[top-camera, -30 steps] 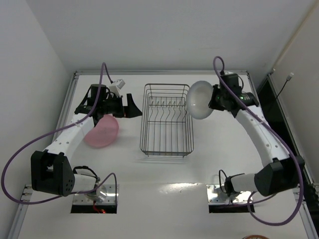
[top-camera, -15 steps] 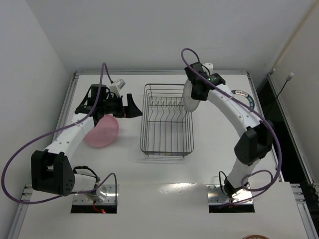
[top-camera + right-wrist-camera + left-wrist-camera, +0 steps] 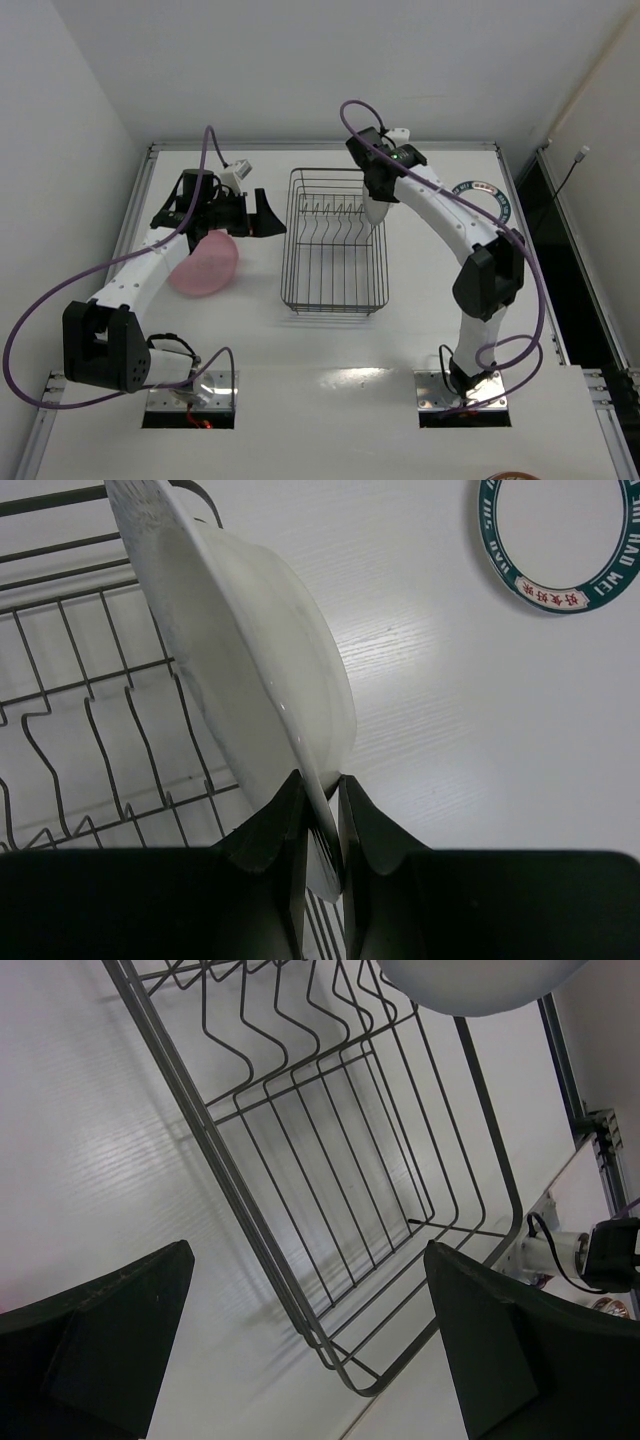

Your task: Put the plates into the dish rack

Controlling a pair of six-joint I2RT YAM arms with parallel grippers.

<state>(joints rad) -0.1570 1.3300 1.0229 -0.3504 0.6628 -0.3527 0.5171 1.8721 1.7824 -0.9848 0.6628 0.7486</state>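
The dark wire dish rack (image 3: 283, 250) stands mid-table, with no plate standing in its prongs. My right gripper (image 3: 377, 188) is shut on the rim of a plain white plate (image 3: 374, 212), held edge-on over the rack's far right corner. In the right wrist view the plate (image 3: 240, 650) rises from between my fingers (image 3: 320, 790), above the rack's wires (image 3: 50, 498). A pink plate (image 3: 204, 265) lies on the table left of the rack. My left gripper (image 3: 262, 215) is open and empty just beyond it, facing the rack (image 3: 207, 1140). The white plate's edge (image 3: 470, 985) shows at the top of the left wrist view.
A white plate with a dark green patterned rim (image 3: 492, 195) lies flat right of the rack, partly hidden by my right arm; it also shows in the right wrist view (image 3: 560, 545). The table's far edge runs close behind the rack.
My right arm has swung the white plate leftward from beside the rack to over its far right corner, turning it edge-on. The left arm has not moved.
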